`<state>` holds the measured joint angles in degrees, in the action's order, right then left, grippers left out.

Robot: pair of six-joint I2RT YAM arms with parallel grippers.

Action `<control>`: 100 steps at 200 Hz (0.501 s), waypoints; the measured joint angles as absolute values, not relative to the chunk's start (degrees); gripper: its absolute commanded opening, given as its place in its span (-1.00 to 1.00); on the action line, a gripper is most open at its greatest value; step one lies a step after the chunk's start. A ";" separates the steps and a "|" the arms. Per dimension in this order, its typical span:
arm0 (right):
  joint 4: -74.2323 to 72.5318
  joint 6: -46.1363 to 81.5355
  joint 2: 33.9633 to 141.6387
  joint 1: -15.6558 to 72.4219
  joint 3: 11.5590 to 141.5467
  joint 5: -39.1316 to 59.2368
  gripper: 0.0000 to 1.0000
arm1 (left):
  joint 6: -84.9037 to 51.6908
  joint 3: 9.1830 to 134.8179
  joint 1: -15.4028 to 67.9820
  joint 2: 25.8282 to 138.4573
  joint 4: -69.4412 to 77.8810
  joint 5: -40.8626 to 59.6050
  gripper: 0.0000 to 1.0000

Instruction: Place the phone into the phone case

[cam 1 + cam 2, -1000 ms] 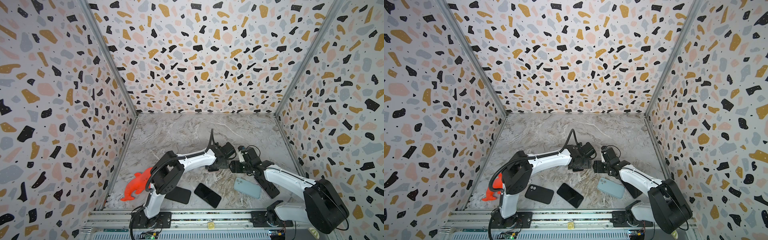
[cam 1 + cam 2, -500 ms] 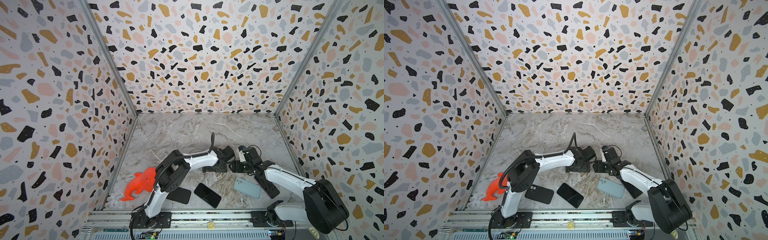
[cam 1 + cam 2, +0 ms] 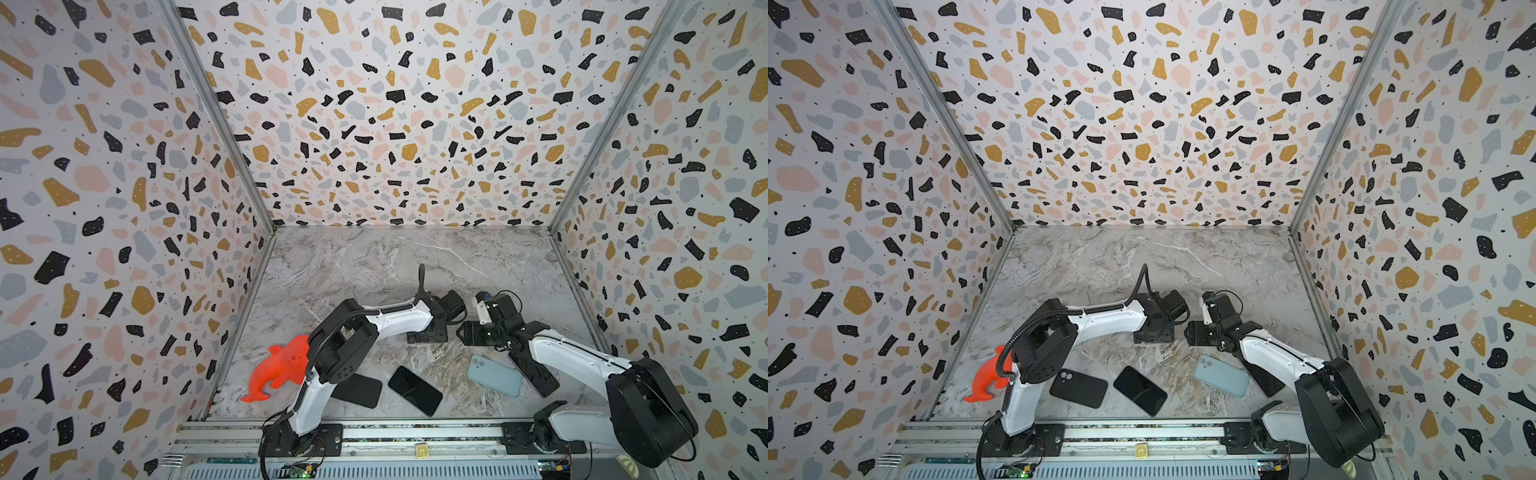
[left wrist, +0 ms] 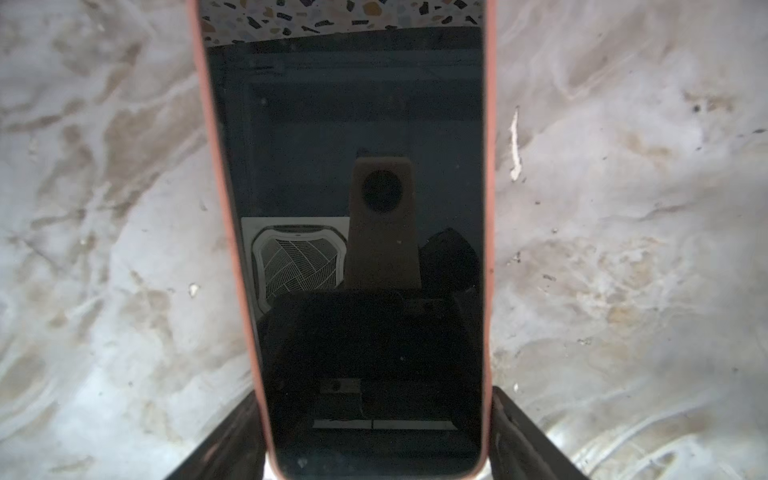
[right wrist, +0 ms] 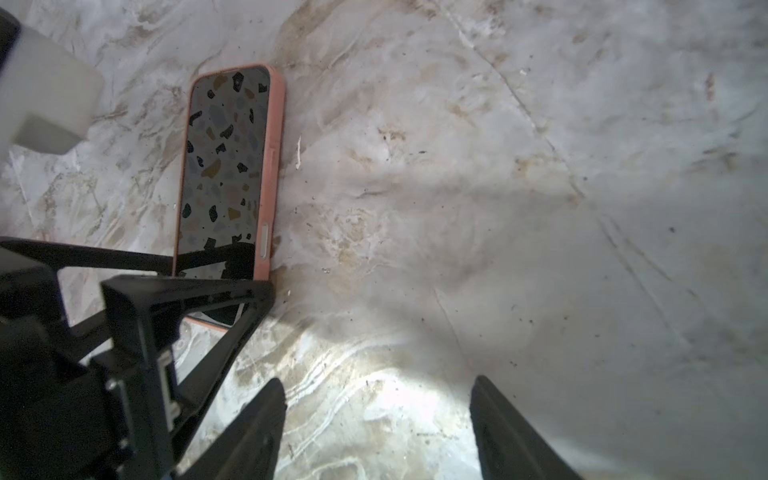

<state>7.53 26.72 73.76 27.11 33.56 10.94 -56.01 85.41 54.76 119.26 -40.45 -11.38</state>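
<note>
Phone (image 4: 357, 249) in pink case lies between left hand (image 4: 374, 432) fingers.

**A robot test cell in a lab**

Three tall terrazzo-patterned wall panels (image 3: 395, 124) joined by grey metal corner posts (image 3: 216, 120) box in a grey marble-look tabletop (image 3: 1100, 266). Two white-and-black robot arms (image 3: 399, 320) bolt onto an aluminium rail (image 3: 415, 432) at the front edge, beside exposed circuit boards (image 3: 1017, 469) and cabling.
</note>
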 measured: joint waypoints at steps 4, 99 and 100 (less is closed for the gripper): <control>7.49 26.72 73.76 27.11 33.56 10.94 0.44 | -55.96 85.41 54.76 119.26 -40.45 -11.44 0.45; 7.16 26.76 73.76 27.11 33.56 10.94 0.44 | -52.99 87.83 51.99 120.27 -43.59 -16.78 0.35; 7.16 26.76 73.76 27.11 33.56 10.92 0.44 | -52.88 88.03 51.88 120.33 -43.72 -16.91 0.35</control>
<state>7.16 26.76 73.76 27.11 33.56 10.92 -52.88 88.03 51.88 120.33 -43.72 -16.91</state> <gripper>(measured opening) 0.721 0.730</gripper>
